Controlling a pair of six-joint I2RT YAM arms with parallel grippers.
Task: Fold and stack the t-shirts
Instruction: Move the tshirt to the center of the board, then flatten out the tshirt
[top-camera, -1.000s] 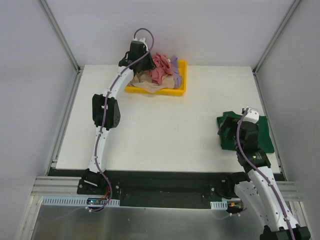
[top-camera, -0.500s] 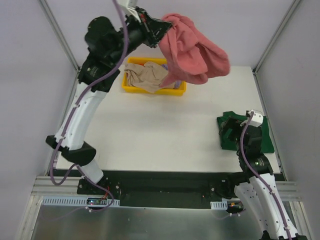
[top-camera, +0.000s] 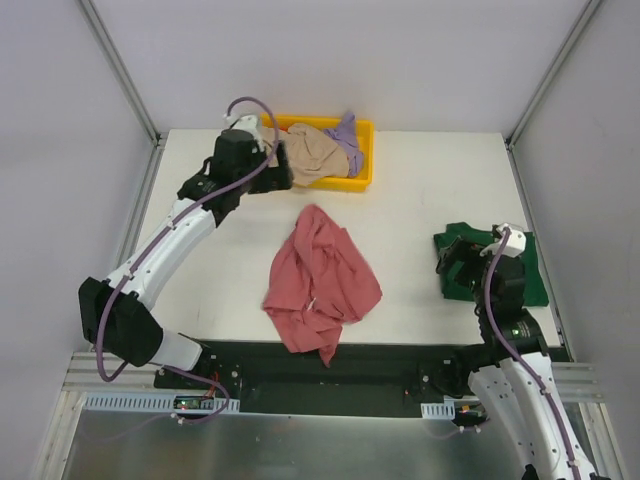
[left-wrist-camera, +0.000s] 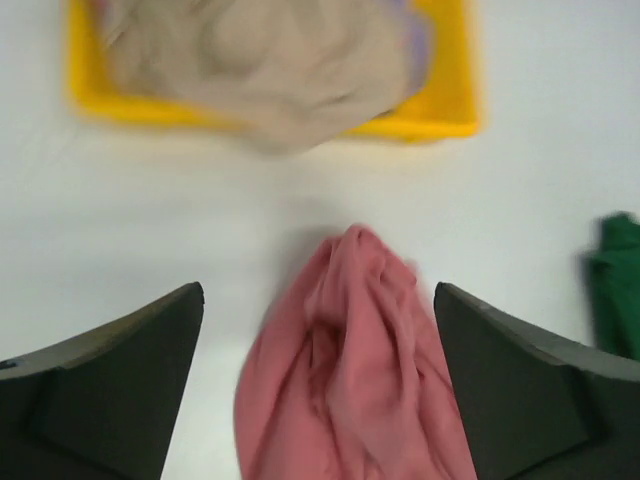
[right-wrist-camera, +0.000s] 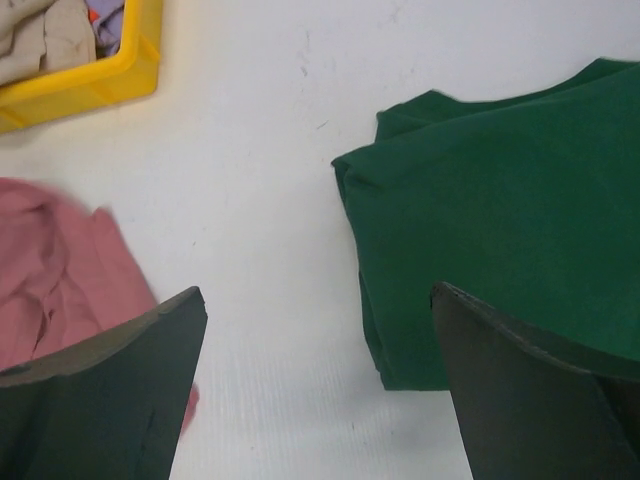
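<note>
A dusty rose-red t-shirt (top-camera: 322, 280) lies crumpled on the middle of the table, its lower end over the front edge. It touches neither gripper. My left gripper (top-camera: 283, 166) hovers open just in front of the yellow tray, with the rose-red t-shirt (left-wrist-camera: 350, 400) below and beyond its wide-apart fingers (left-wrist-camera: 110, 380). A beige t-shirt (top-camera: 315, 150) and a lavender t-shirt (top-camera: 347, 135) lie bunched in the tray. The dark green t-shirt (top-camera: 528, 278) lies folded at the right. My right gripper (top-camera: 447, 263) is open and empty over its left edge (right-wrist-camera: 380, 250).
The yellow tray (top-camera: 362, 178) stands at the back middle of the table. Metal frame posts rise at the back corners, and a black rail runs along the front edge by the arm bases.
The left gripper opened and dropped the rose-red t-shirt, which fell from high above the tray to the table's middle. The left arm came down near the tray. The right arm barely moved.
</note>
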